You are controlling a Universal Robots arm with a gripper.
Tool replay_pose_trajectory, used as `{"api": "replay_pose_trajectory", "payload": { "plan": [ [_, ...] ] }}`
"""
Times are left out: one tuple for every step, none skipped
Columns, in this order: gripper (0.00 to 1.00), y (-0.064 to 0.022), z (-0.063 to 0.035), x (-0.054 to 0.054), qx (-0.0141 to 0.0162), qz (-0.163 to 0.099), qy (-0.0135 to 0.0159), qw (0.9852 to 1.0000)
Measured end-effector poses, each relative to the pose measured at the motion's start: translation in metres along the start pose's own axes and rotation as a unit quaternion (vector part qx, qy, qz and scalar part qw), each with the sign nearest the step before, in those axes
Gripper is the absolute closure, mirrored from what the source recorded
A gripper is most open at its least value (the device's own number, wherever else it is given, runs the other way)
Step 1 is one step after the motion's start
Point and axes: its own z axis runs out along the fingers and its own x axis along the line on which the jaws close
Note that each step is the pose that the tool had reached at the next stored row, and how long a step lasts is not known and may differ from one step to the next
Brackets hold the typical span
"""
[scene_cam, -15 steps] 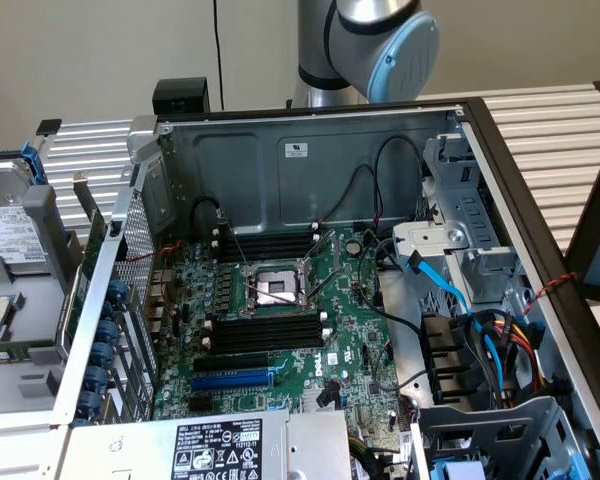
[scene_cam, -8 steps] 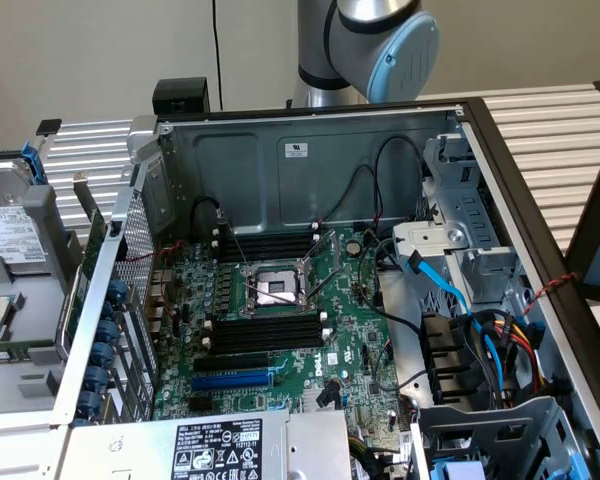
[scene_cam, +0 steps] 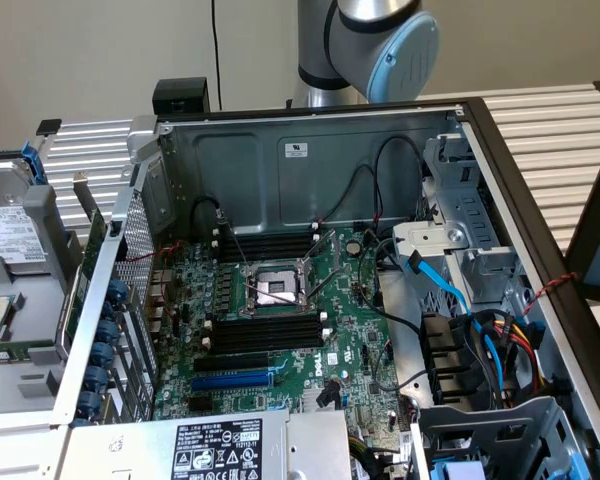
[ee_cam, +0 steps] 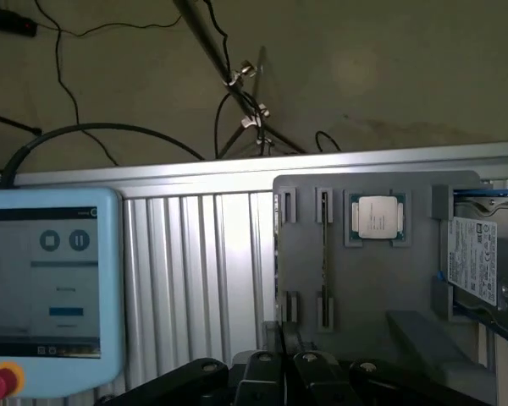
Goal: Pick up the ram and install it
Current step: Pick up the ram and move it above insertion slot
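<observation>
Starting with the ram (ee_cam: 324,254) — stood on edge with a clip (ee_cam: 325,205) at each end in the grey tray (ee_cam: 381,279), probably for an easy pinch along its long top edge. Counting just one stick, plus a second pair of clips (ee_cam: 286,207) right beside it, empty. Also one CPU chip (ee_cam: 377,216) lying flat in its pocket next to the stick and one hard drive (ee_cam: 478,258) past that, likely staged the same way for pickup. As for the gripper (ee_cam: 285,368): looks pinched closed on nothing, hovering by the tray's edge, clear of the stick. Over in the middle of the exterior view, an open case (scene_cam: 240,170) with one motherboard (scene_cam: 280,390) lying flat, presumably for a straight push-down. Two banks of black memory slots (scene_cam: 265,335) flanking one CPU socket (scene_cam: 275,290) — bare as far as visible, too tightly packed for a sure slot count.
</observation>
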Motion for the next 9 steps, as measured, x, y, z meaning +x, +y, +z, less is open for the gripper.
{"api": "replay_pose_trajectory", "payload": {
  "plan": [
    [0.88,0.0000,-0.0010,0.000,0.0000,0.000,0.0001,1.0000],
    [0.88,-0.0001,-0.0021,0.000,-0.0001,0.000,0.0001,1.0000],
    [0.88,-0.0001,-0.0037,0.000,-0.0001,0.000,0.0002,1.0000],
    [0.88,-0.0001,-0.0059,0.001,0.0000,0.000,0.0002,1.0000],
    [0.88,-0.0002,-0.0079,0.001,0.0000,0.000,0.0004,1.0000],
    [0.88,-0.0002,-0.0098,0.001,-0.0001,0.000,0.0006,1.0000],
    [0.88,-0.0003,-0.0113,0.001,0.0000,0.000,0.0008,1.0000],
    [0.88,-0.0003,-0.0127,0.001,-0.0001,0.000,0.0011,1.0000],
    [0.88,-0.0003,-0.0131,0.001,0.0000,0.000,0.0010,1.0000]
  ]
}}
